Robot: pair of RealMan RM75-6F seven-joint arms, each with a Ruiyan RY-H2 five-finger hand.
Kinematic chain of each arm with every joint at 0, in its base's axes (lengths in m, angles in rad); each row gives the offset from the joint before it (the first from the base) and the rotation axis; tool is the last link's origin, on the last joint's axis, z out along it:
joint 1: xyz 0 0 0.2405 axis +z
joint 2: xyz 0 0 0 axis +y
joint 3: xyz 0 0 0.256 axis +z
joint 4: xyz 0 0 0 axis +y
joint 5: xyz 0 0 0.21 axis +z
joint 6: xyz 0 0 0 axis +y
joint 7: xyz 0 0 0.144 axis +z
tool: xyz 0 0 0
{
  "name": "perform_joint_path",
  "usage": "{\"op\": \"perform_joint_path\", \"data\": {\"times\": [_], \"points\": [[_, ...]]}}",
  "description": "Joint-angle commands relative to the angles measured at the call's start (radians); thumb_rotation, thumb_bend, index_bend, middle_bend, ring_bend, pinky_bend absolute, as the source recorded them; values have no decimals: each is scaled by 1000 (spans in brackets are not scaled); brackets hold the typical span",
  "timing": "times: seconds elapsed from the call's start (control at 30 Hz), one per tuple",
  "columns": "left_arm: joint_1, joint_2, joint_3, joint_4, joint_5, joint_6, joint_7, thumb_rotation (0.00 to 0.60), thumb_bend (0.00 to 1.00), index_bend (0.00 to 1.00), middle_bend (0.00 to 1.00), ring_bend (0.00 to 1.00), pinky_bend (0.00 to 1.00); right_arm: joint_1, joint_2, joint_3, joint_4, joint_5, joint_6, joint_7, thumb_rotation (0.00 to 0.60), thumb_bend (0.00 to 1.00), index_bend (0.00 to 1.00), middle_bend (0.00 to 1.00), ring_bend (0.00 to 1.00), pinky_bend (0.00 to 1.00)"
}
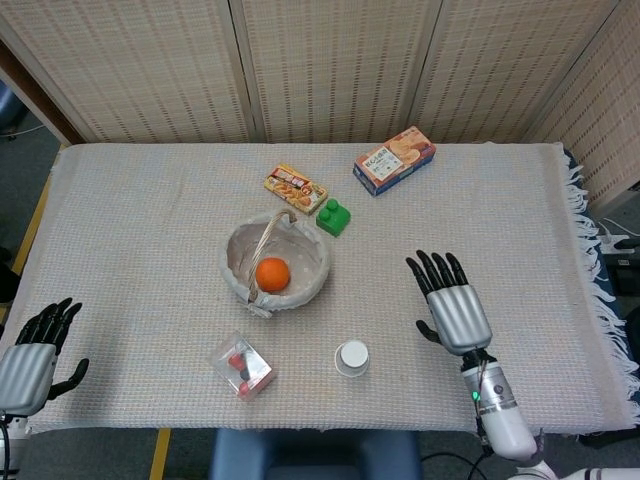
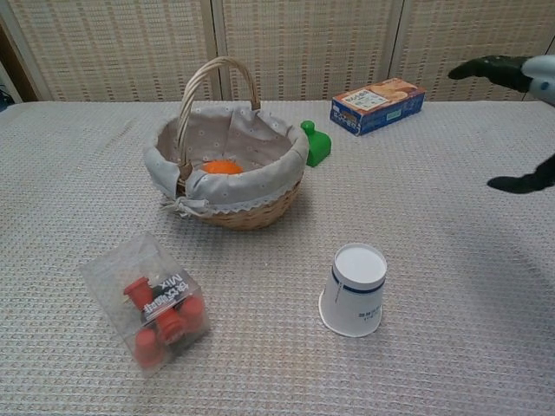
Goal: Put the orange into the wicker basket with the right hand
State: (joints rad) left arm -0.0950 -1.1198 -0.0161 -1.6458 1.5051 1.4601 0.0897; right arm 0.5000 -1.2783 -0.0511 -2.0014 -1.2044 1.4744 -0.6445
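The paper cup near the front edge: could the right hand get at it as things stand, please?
Probably yes. The right hand is open and holds nothing, and only bare cloth lies between it and the paper cup, which stands apart from the wicker basket and the clear box.

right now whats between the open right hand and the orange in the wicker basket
In the head view, only the lined wicker basket wall and bare woven tablecloth separate the right hand from the orange; the white paper cup sits nearer the camera, off that line.
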Motion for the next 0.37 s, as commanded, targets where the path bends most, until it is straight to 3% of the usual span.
{"op": "perform_joint_path", "data": {"times": [0.03,0.17,0.27,0.37], "points": [[1,-3,-1,3,0,3,4,600,348,0,0,0,112,-151,96,-152,57,-172,97,121,600,128,0,0,0,22],[2,-7,-3,7,1,7,11,600,348,0,0,0,112,-242,100,-200,195,-258,156,217,600,128,0,0,0,22],[3,-9,-3,8,5,13,15,600,349,0,0,0,112,-289,83,-198,297,-278,176,283,600,128,0,0,0,22],[3,-10,-2,10,9,16,15,600,347,0,0,0,112,-305,87,-172,308,-280,169,325,600,128,0,0,0,22]]}}
